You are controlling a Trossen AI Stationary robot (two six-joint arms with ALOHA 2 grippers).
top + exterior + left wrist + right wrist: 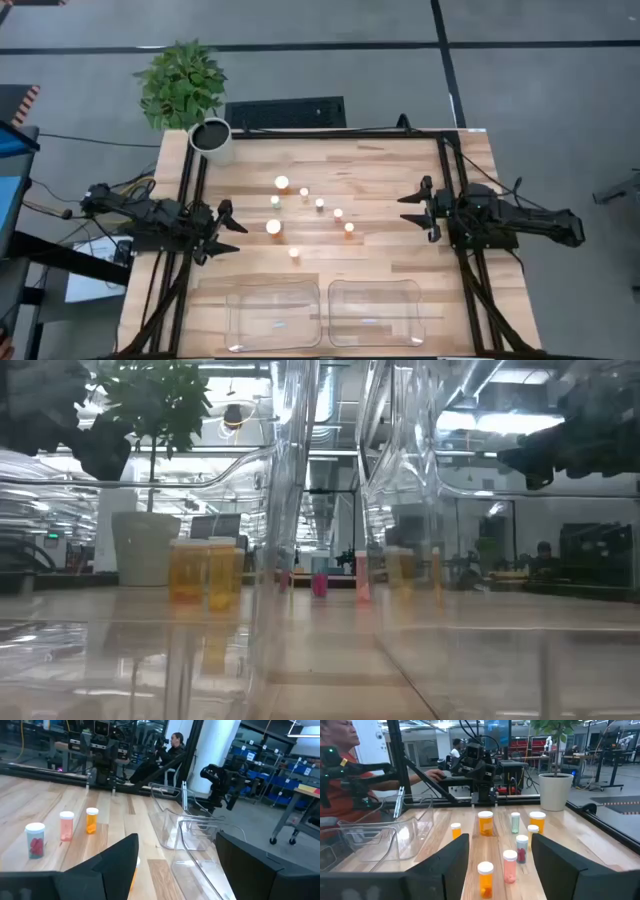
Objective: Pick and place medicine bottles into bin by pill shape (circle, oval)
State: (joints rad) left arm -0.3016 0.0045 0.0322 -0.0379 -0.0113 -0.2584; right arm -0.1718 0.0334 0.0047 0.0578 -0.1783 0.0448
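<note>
Medicine bottles stand upright in a loose group on the middle of the wooden table, between the two arms, and none is in a bin yet. I count eight white caps in the high view: two larger ones toward the left side of the group and six small ones, four of them running in a slanted line toward the right. The left gripper rests at the left edge of the table with its fingers apart and holding nothing, and the nearest large bottle lies just beside its tips, straight ahead toward the table centre. The right gripper waits at the right edge, also with fingers apart and empty; the nearest small bottle is ahead of it but farther than the large one is from the left side. Every bottle has its long axis vertical, so I judge a level approach from the side fits best, and the left arm seems the nearer one for the next pick. Two clear bins sit side by side at the near edge, both empty. One white plant pot stands at the far left corner, well apart from the bottles
</note>
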